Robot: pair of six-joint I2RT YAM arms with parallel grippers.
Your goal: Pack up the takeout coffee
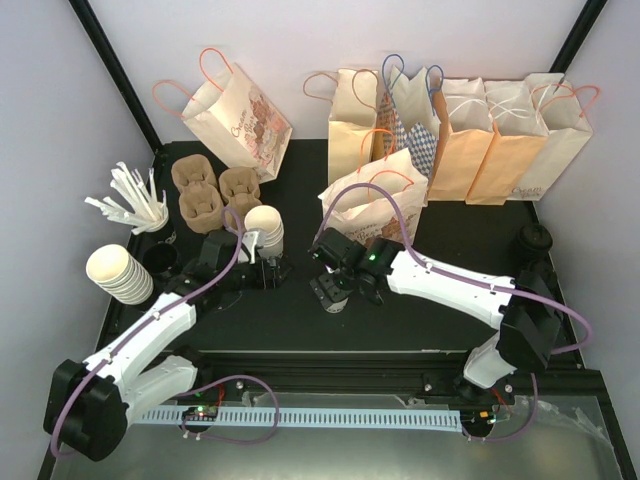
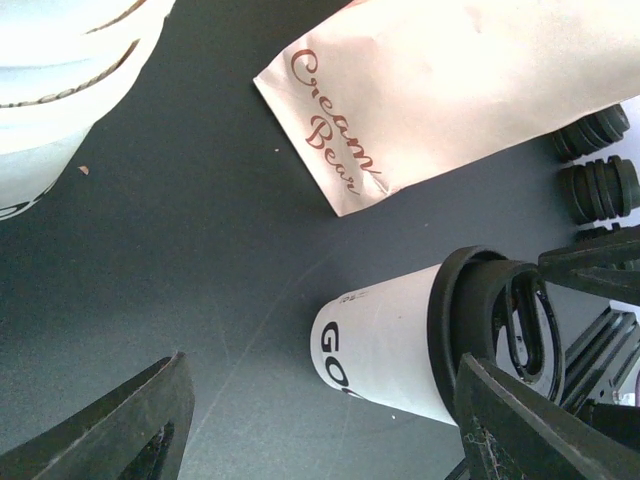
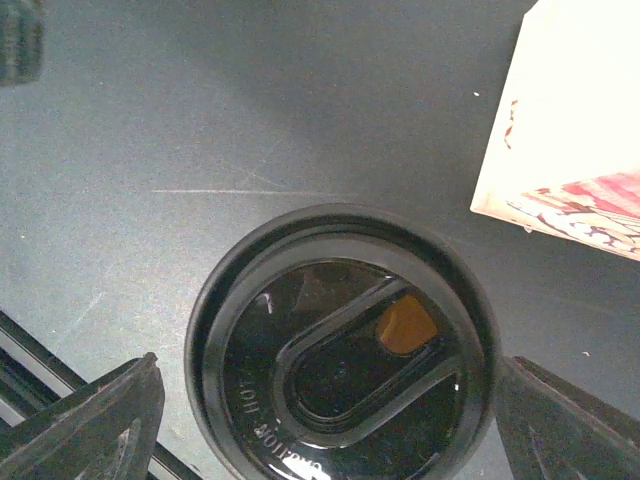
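Overhead view of a black table [image 1: 300,320] with two robot arms reaching in from its near edge. The takeout coffee [image 1: 335,297], a small white paper cup under a round black lid, stands upright near the middle of the table, a little toward the near edge. The right gripper [image 3: 330,362] hangs directly over it with its claw spread wide, one finger on either side of the lid. Whether the fingers touch the cup cannot be told. The left gripper [image 2: 322,358] sits just to the left of the cup, its claw also wide and holding nothing.

Just beyond the coffee stands a cream paper bag [image 1: 375,195] with pink handles (red script on it reads "Cream Bear"). A row of paper bags [image 1: 480,130] lines the far edge. Brown cardboard cup carriers [image 1: 210,190] lie toward the far left corner. A stack of lidless white cups [image 1: 120,272] rests by the left edge.
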